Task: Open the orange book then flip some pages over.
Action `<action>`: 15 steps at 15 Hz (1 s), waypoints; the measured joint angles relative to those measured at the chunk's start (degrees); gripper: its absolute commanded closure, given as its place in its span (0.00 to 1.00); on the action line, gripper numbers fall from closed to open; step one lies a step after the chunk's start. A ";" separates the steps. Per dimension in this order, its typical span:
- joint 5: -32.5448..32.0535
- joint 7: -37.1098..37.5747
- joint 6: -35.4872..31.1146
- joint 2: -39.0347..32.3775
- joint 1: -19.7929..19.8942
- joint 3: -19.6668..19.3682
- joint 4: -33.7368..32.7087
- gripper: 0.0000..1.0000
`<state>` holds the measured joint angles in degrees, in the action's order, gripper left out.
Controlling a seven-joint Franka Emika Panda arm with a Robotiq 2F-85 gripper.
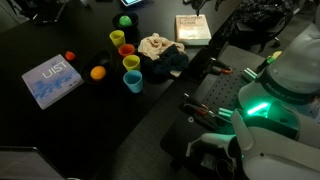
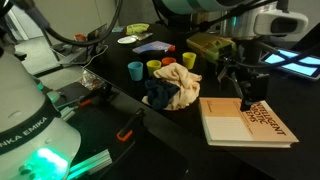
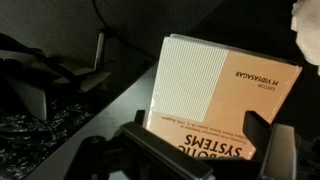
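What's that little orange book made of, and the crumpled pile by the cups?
The small cream-orange rectangular book looks like paper with a thin matte card cover: the wrist view shows fine white page edges. The crumpled cream and dark-blue heap seems soft cloth, judging by its folds and wrinkles.

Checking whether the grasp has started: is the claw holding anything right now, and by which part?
Nothing is held. The claw is open over the closed orange book, gripping neither its cover nor any page.
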<state>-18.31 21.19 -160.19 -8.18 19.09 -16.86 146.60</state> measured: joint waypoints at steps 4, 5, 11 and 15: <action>2.38 -0.23 -5.88 -5.44 -1.00 -2.34 -0.69 0.00; 4.30 -0.90 -7.29 -6.68 -1.10 -2.40 -0.72 0.00; 20.82 -10.91 -13.87 -12.78 1.37 3.79 -0.84 0.00; 23.54 -12.86 -14.76 -15.51 3.03 4.16 -2.18 0.00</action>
<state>5.23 8.33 -174.95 -23.69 22.12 -12.70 144.42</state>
